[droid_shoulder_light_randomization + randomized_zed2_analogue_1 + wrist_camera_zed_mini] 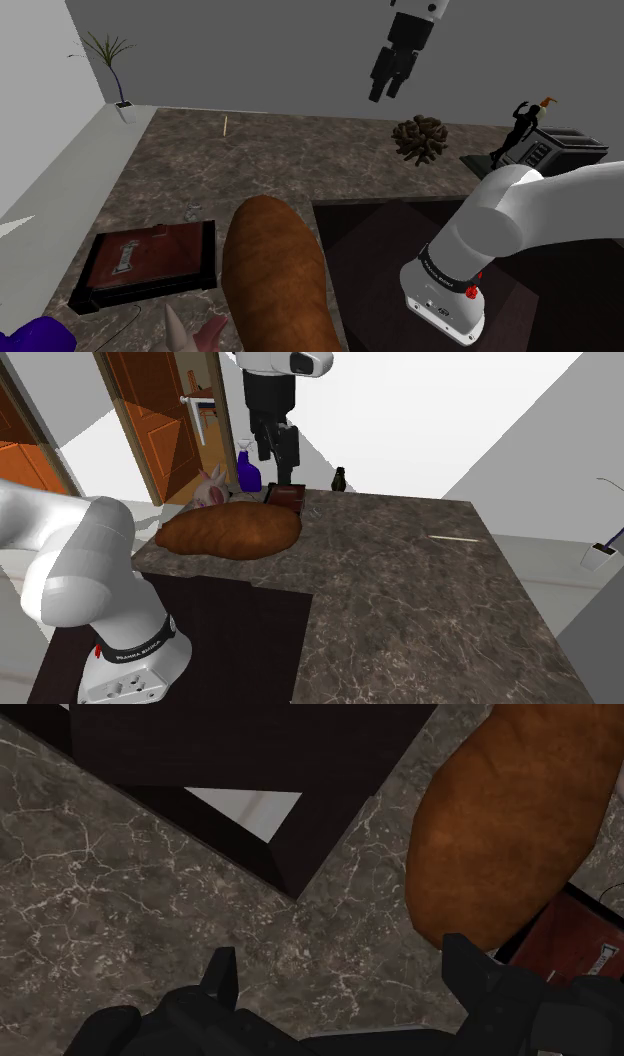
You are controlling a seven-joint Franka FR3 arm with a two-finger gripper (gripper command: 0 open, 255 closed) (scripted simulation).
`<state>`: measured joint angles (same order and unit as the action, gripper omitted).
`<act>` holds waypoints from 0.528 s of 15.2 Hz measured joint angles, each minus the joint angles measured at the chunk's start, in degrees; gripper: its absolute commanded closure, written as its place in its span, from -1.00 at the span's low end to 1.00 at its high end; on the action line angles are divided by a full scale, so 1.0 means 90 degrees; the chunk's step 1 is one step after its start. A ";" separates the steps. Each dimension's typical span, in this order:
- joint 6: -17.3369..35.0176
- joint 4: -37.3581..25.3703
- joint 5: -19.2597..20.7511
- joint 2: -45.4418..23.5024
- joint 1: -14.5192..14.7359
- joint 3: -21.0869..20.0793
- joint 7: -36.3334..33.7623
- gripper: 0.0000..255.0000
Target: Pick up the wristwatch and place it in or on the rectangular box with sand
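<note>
Your gripper [386, 90] hangs high over the bench [330, 160], well clear of everything on it. In the wrist view the fingers [222, 972] are spread wide with nothing between them, just marbled benchtop and a corner of the dark stand [250, 764] below.

The wristwatch [193, 211] looks to be the small grey thing lying on the bench just beside the far edge of the rectangular box [208, 255]. It's tiny, so you can't make out any detail. The box is dark-walled with reddish-brown sand [160, 250] inside, and a small pale thing [125, 257] lies on that sand; can't tell what it is.

A big brown loaf-shaped lump [275, 285] sits right next to the box, on the shoulder view's right of it, between the box and the stand. The wrist view catches its edge and a corner of the box past the fingers.

Further back on the bench there's a brown pinecone-like clump [420, 138], a dark toaster [560, 150] and a black figurine [520, 122] beside it.
</note>
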<state>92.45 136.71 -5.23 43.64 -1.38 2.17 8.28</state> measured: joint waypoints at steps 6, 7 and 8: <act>0.0594 -0.0001 -0.0126 -0.0644 0.0204 -0.0344 -0.0136 -1.00; 0.0771 -0.0044 -0.0160 -0.0870 0.0259 -0.0446 -0.0188 -1.00; 0.0951 -0.0036 -0.0189 -0.1056 0.0311 -0.0543 -0.0235 -1.00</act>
<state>101.01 136.39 -6.93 34.14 1.42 -2.72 6.17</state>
